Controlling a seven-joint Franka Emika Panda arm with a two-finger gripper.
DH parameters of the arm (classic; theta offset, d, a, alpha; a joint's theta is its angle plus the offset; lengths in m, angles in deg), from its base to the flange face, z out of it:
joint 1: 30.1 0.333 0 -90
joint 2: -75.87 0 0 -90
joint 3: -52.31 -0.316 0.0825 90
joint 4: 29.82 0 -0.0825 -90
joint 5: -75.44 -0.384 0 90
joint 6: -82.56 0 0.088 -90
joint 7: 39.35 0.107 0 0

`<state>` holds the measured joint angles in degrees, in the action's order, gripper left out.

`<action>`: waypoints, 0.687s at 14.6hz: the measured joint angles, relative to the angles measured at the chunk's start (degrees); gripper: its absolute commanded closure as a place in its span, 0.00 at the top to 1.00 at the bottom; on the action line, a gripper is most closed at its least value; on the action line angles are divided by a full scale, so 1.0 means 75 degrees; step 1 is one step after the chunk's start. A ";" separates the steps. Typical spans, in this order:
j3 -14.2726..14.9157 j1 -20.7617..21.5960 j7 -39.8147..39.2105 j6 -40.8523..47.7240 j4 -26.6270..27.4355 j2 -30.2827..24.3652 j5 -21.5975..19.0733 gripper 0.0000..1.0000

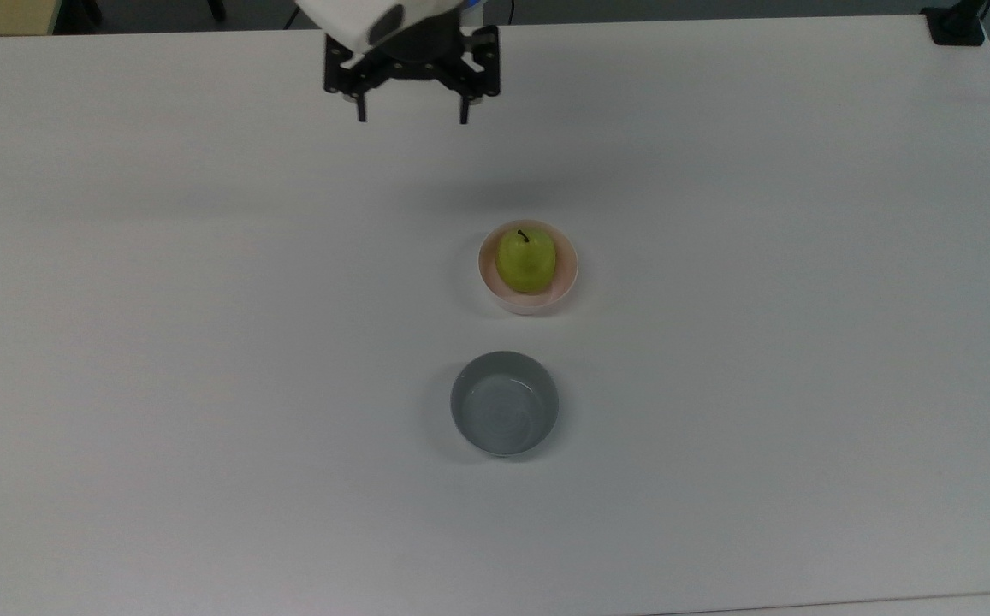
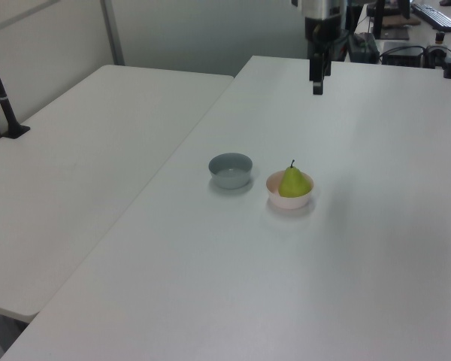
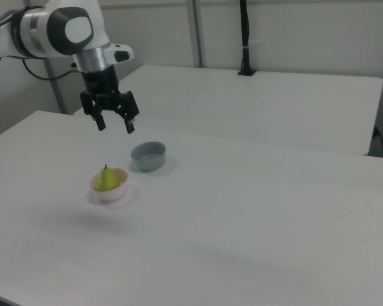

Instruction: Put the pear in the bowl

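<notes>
The yellow-green pear stands upright inside the pale pink bowl, its dark stem pointing up. My gripper hangs high above the table, open and holding nothing. In the top view it sits well above and to the left of the bowl. In the right view it hovers above the pear, clear of it.
A grey bowl of similar size stands beside the pink one. A second white table adjoins this one, with a black post clamped to it.
</notes>
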<state>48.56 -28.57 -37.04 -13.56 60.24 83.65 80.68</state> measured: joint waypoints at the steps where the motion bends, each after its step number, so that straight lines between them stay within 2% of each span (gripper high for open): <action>1: 0.0078 -0.0119 -0.0016 0.0010 0.0000 -0.0048 -0.0011 1.00; 4: 0.0382 -0.0168 -0.0018 0.0041 0.0000 -0.0104 -0.0013 1.00; 10: 0.0627 -0.0168 -0.0018 0.0049 -0.0030 -0.0225 -0.0014 1.00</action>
<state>53.26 -29.83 -37.18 -13.19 60.02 81.97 80.58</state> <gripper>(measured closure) 0.000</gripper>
